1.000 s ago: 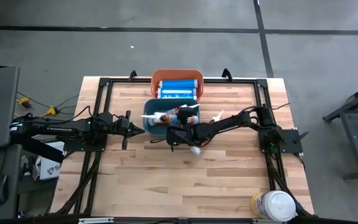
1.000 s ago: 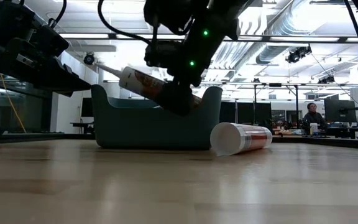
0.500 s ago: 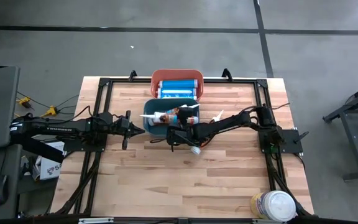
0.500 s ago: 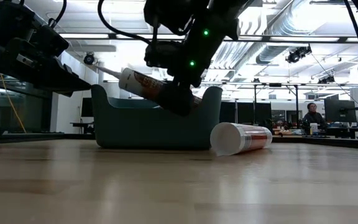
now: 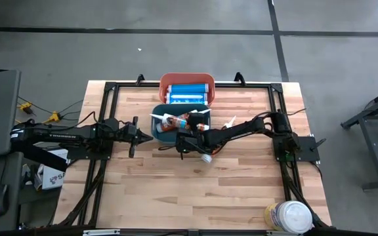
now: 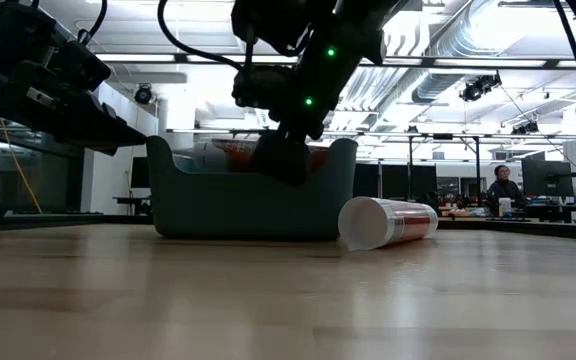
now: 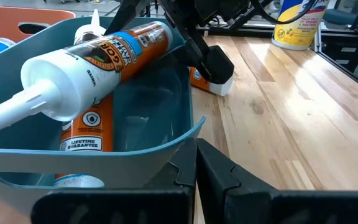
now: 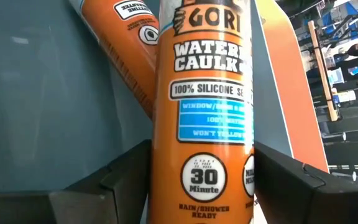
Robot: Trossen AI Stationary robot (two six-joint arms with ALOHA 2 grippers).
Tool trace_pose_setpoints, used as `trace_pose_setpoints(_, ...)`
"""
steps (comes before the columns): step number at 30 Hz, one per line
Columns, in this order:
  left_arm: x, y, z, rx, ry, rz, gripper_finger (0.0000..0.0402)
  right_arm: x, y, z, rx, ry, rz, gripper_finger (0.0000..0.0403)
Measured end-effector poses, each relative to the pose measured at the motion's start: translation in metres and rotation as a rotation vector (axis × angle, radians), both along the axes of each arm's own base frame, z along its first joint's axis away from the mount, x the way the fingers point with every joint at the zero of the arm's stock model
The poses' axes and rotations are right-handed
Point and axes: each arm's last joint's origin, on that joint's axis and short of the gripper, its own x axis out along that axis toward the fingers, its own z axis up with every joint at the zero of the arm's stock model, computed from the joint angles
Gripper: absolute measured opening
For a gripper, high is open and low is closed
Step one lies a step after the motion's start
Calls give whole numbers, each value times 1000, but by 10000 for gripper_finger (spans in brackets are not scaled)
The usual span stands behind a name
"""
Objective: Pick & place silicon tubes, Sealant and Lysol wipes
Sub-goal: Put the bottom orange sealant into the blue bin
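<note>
The wipes canister (image 5: pixel 289 216) stands at the desk (image 5: pixel 241 190) near corner, right side. One tube (image 6: pixel 388 222) lies on the wood just beside the teal bin (image 5: pixel 159 134). The right pincer (image 5: pixel 188 128) has just let go of an orange caulk tube (image 7: pixel 104 53) lying across that bin, over another tube (image 7: pixel 86 127). The left pincer (image 5: pixel 144 137), shut, waits beside the bin. Behind it, an orange bin (image 5: pixel 164 84) holds blue cartridges (image 5: pixel 188 92).

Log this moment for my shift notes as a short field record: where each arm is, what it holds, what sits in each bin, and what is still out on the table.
right gripper: open around the orange caulk tube, lowered into the teal bin
left gripper: beside the teal bin, holding nothing
teal bin contents: caulk tubes
orange bin: blue cartridges
loose on table: one tube lying beside the teal bin
Lysol wipes: upright at the table's near right corner
</note>
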Motion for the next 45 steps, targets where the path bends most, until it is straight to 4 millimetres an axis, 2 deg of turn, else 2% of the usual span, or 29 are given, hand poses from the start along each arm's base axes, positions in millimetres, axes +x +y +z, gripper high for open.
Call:
trace_pose_setpoints(14, 0, 0, 0, 0, 0, -1, 0, 2, 12, 3, -77, 69, 97, 244)
trace_pose_setpoints(22, 0, 0, 0, -1, 0, -4, 0, 0, 9, 3, -132, 97, 55, 244)
trace_pose_setpoints(32, 0, 0, 0, -1, 0, -4, 0, -2, 10, 10, -57, -7, 9, 244)
trace_pose_setpoints(45, 0, 0, 0, -1, 0, -3, 0, -7, 11, 12, 49, -17, 15, 244)
